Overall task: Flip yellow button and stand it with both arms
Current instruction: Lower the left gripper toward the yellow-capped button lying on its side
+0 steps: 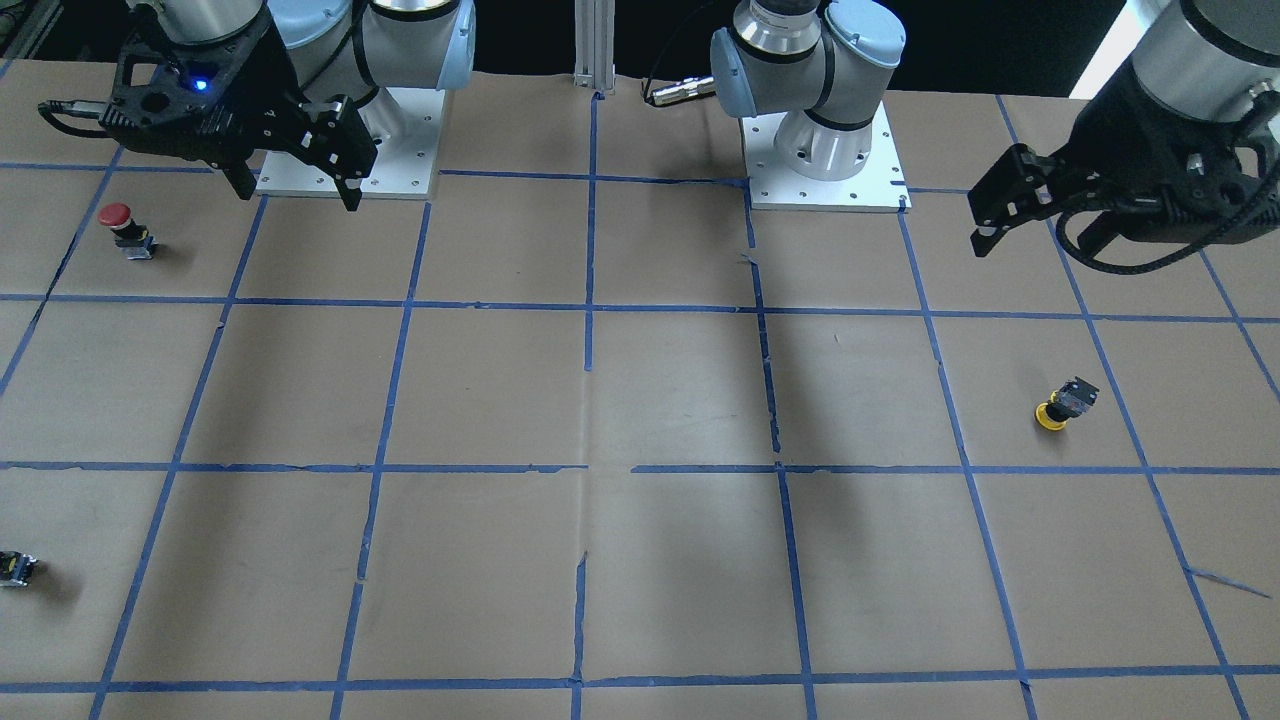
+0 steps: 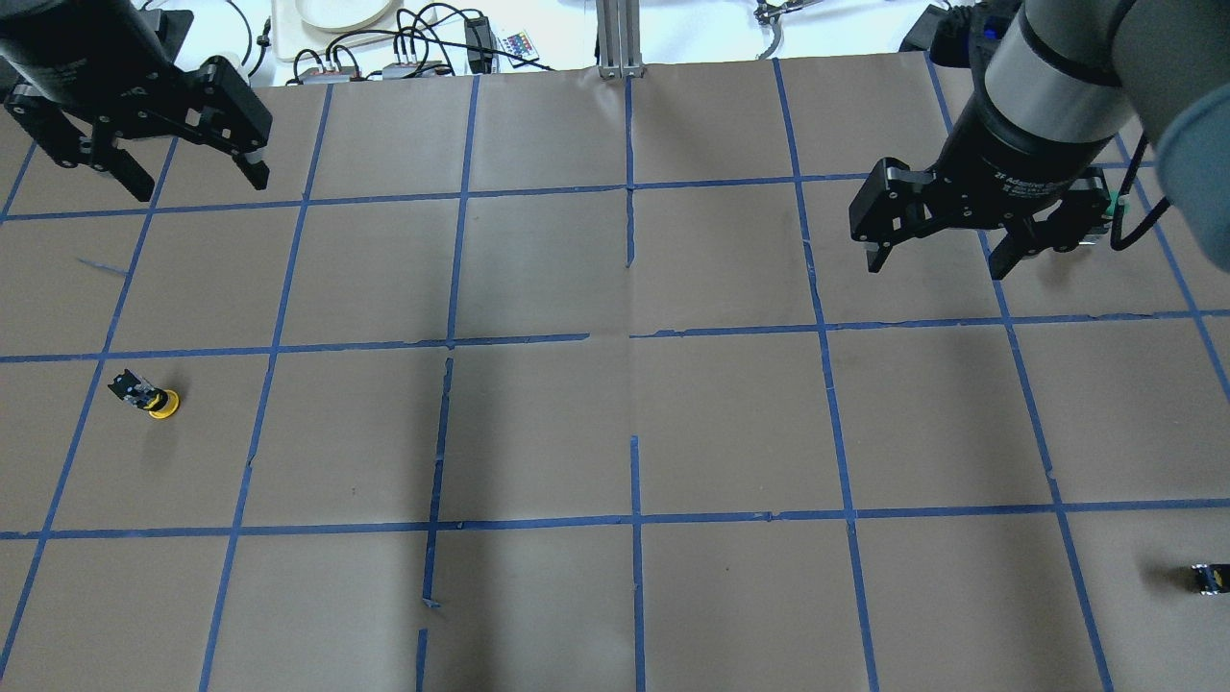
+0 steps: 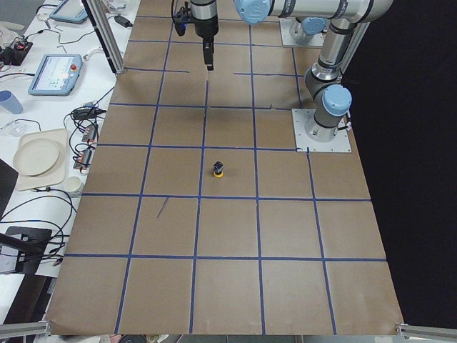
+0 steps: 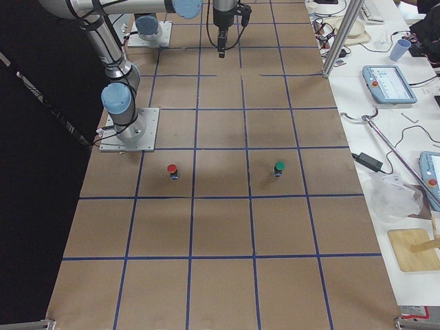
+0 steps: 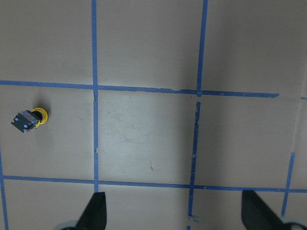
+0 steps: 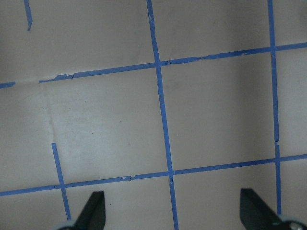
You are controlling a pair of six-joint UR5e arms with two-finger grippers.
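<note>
The yellow button (image 2: 146,395) lies on its side on the table's (image 2: 538,432) left half, long axis diagonal, cap toward the middle. The left gripper (image 2: 197,183) and right gripper (image 2: 934,265) hang wide open, empty. Only the right-side and top views show a green-capped button (image 4: 279,167).

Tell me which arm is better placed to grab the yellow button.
Probably the left. The yellow button sits on the left side of the table, near the open left gripper, and shows in its wrist camera. The open right gripper hangs far across the table.
</note>
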